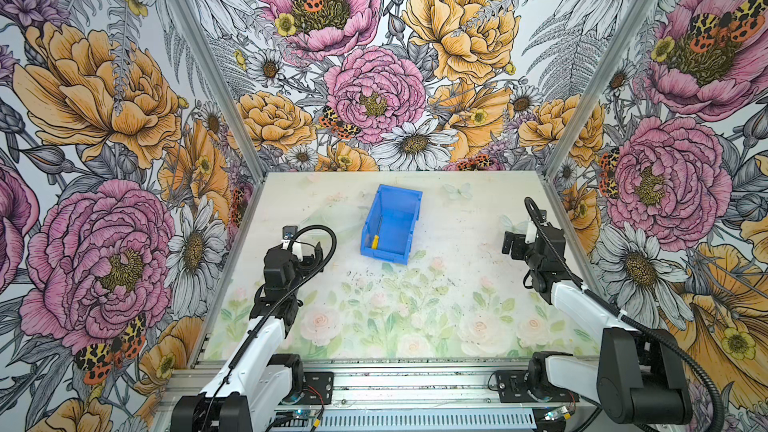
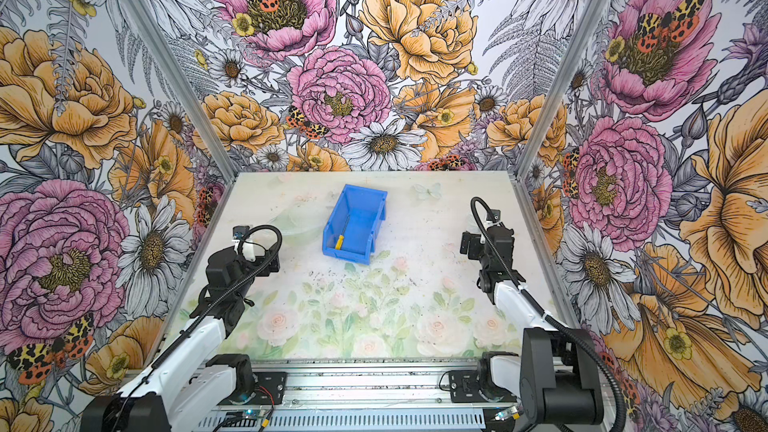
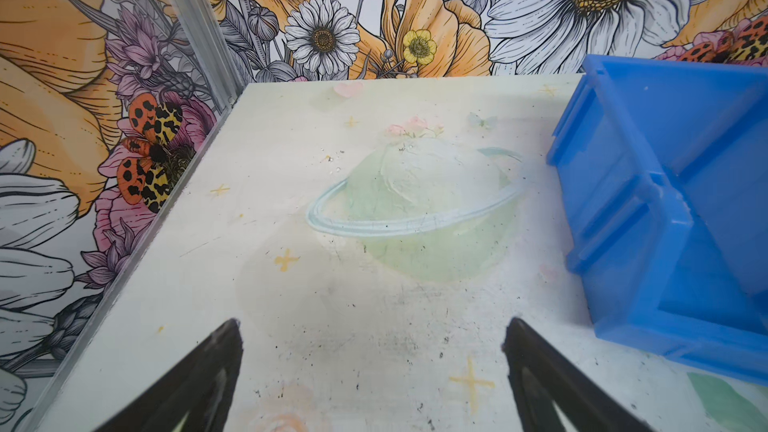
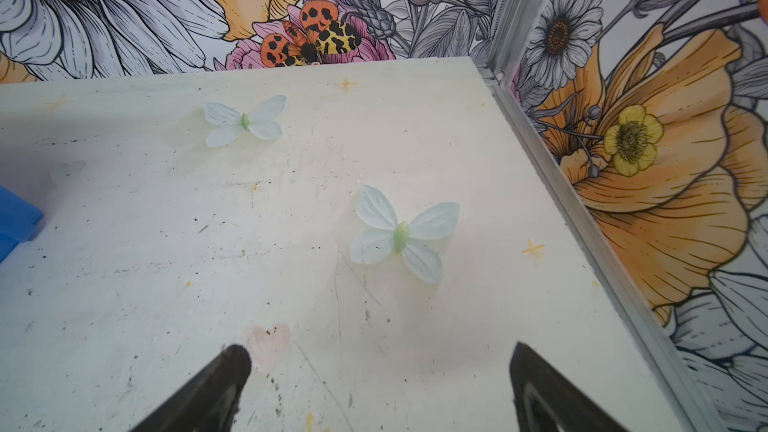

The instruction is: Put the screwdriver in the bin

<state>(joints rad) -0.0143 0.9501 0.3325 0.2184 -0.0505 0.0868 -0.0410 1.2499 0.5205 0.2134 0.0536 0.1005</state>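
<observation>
The screwdriver [image 1: 377,233] lies inside the bin [image 1: 399,203], between the left end effector [image 3: 372,336] and the right end effector [image 4: 378,353], nearer the left. Both are released and empty. The job looks done, so hold them off the bin.

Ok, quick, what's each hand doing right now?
Left hand: open, holding nothing.
Right hand: open, holding nothing.
</observation>
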